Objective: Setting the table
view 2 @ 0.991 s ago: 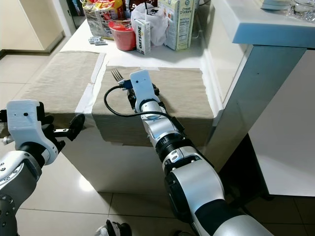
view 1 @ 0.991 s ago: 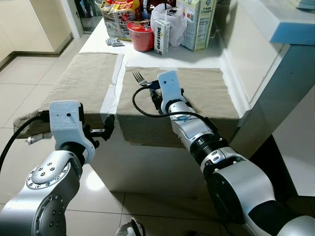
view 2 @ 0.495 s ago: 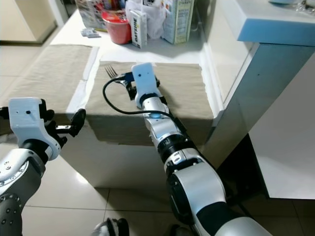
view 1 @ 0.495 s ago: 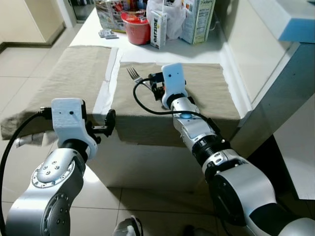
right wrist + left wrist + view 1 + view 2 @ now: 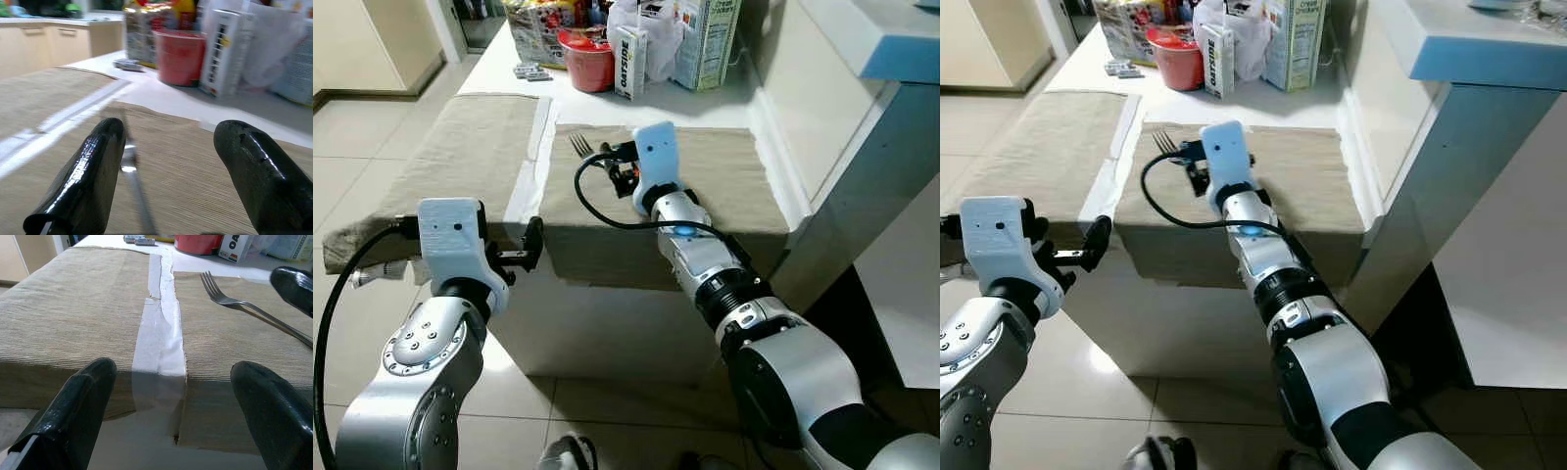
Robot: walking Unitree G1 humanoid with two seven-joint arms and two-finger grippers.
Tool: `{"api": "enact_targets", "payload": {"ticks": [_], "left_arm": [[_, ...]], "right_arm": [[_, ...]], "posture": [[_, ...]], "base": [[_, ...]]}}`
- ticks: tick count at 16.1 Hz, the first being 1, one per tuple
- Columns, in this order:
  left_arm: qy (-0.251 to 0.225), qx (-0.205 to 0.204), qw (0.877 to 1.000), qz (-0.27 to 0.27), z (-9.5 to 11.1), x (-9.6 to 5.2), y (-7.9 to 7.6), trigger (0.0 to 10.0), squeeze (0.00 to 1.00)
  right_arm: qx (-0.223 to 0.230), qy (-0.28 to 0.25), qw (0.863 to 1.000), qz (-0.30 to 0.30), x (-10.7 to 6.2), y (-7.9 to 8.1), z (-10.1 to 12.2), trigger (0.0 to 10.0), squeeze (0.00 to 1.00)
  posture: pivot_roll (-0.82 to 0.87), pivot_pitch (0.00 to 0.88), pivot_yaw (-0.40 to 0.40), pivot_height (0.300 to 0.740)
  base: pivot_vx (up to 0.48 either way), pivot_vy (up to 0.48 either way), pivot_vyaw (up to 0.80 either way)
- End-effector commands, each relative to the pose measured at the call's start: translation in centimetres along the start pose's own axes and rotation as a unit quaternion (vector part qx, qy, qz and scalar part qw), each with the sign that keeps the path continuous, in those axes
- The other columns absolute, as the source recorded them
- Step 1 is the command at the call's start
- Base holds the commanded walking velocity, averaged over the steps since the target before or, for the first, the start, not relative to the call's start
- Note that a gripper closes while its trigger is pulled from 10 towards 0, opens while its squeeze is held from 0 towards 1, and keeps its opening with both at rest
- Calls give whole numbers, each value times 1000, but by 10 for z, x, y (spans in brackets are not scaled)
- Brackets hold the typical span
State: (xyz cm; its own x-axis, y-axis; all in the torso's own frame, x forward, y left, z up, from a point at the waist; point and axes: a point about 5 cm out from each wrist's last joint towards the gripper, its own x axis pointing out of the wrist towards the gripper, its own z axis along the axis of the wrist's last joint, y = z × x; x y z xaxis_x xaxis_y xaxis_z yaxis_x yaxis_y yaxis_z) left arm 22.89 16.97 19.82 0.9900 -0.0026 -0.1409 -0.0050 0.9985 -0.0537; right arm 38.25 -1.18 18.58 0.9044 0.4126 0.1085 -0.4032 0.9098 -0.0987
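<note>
Reaching over the right-hand placemat [image 5: 724, 186], the right gripper [image 5: 615, 168] spread its fingers beside the fork [image 5: 587, 152] laid there, evidently releasing it, while the left gripper [image 5: 530, 245] waited open off the mat's front edge.

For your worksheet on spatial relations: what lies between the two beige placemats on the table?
A strip of white tape separates the left placemat from the right placemat, where the fork lies; the left wrist view shows it best.

Floor: we note pale glossy tiles [image 5: 372, 127] with light reflections.
Table: white top [image 5: 705, 103], white front below.
Right side: white counter slab with blue edge [image 5: 1489, 59] on a grey panel [image 5: 1430, 196].
Far left: cream cabinet fronts [image 5: 362, 39].
Light: even, indoor.
</note>
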Motion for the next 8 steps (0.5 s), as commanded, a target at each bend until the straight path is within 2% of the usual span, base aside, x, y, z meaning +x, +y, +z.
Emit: {"api": "enact_targets", "payload": {"ticks": [1, 4, 8], "left_arm": [[0, 1, 1000, 5, -1, 1, 0, 10000, 0], [-2, -1, 1000, 8, -2, -2, 0, 10000, 0], [-1, 0, 1000, 14, -3, -6, 3, 10000, 0]], "right_arm": [[1, 5, 1000, 16, 4, 5, 5, 10000, 0], [3, 38, 999, 27, 5, 2, -1, 10000, 0], [-1, 58, 998, 25, 5, -1, -3, 10000, 0]], "posture": [[169, 58, 26, 740], [188, 59, 19, 740], [206, 63, 18, 740]], "base": [[0, 0, 0], [0, 0, 0], [0, 0, 0]]}}
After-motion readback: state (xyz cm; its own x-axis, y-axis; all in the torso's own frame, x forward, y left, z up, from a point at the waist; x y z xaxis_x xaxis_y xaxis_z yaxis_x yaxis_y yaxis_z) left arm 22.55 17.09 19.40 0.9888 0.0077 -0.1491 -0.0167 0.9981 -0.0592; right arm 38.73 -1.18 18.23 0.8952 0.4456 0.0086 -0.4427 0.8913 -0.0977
